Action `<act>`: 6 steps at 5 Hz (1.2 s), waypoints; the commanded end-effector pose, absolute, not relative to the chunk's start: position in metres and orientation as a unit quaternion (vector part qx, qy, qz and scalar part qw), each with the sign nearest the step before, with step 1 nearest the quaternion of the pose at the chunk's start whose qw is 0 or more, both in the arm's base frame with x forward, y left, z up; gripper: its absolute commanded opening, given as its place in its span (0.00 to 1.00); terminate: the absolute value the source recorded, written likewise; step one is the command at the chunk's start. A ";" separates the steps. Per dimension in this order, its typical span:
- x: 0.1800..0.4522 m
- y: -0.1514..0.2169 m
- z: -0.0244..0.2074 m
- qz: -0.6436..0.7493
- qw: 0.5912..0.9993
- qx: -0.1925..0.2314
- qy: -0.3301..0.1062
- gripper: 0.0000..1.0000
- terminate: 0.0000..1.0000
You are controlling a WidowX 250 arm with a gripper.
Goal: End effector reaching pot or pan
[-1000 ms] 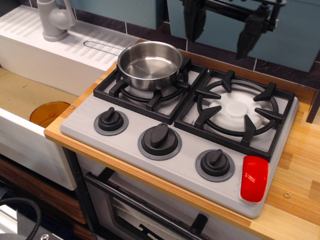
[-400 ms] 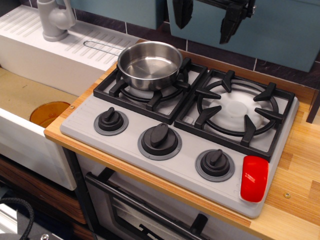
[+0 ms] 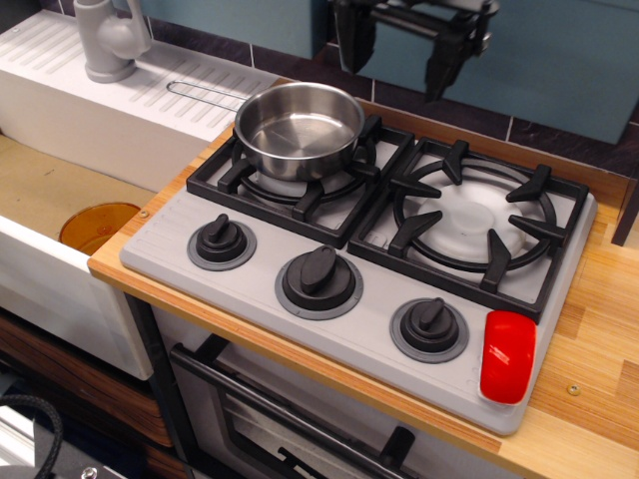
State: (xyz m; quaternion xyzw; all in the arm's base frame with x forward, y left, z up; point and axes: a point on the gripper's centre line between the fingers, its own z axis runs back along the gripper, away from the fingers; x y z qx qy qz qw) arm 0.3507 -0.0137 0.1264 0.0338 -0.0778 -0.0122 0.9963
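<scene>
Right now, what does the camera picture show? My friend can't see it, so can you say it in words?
A black robot gripper hangs open above the back of a toy stove, just right of a shiny empty pot on the left burner. Three knobs and a red block sit in front.

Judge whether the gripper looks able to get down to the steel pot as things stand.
Probably yes: the gripper hangs open above and behind the pot, and nothing stands between them; the pot's inside is empty.
</scene>
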 end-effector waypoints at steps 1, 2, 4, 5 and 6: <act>0.350 0.001 0.124 -0.002 0.994 0.034 -0.107 1.00 0.00; 0.349 0.001 0.112 -0.002 0.993 0.028 -0.116 1.00 0.00; 0.367 0.001 0.099 -0.016 0.992 0.022 -0.121 1.00 0.00; 0.369 0.000 0.094 -0.012 0.992 0.024 -0.125 1.00 0.00; 0.366 0.001 0.087 -0.009 0.991 0.027 -0.129 1.00 0.00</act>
